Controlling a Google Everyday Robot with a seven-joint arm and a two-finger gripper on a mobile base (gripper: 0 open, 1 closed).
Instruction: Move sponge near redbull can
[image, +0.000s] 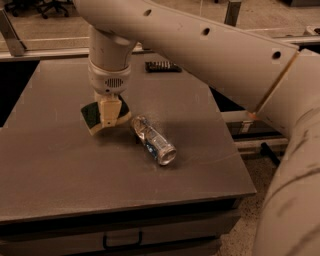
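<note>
**Q:** What is the setting?

**A:** A grey-brown table (60, 165) is filling most of the view. A drawer handle (122, 240) is showing on its front, and speckled floor (250, 220) is showing at the lower right. Office chairs (45, 6) are standing far behind.

**Q:** Where is the gripper?

**A:** The robot's pale arm (225, 55) is sweeping in from the right across the top and is hiding the table's far right corner. The gripper (109, 121) is pointing straight down over the left-centre of the table. Its fingers (110, 107) are opening to release the sponge (91, 116) between them, one pale finger crossing the sponge's front.

**Q:** How is the sponge sitting?

**A:** It is tilting, with the dark green face turned up and left and the yellow foam showing at the lower right. I cannot tell whether its lower edge is touching the table.

**Q:** And the can?

**A:** The redbull can (154, 141) is lying on its side just right of the sponge, its far end very near the foam and its open end pointing front-right.

**Q:** Anything else around?

**A:** A flat dark ridged object (163, 66) is lying by the table's far edge, well apart from both.
</note>
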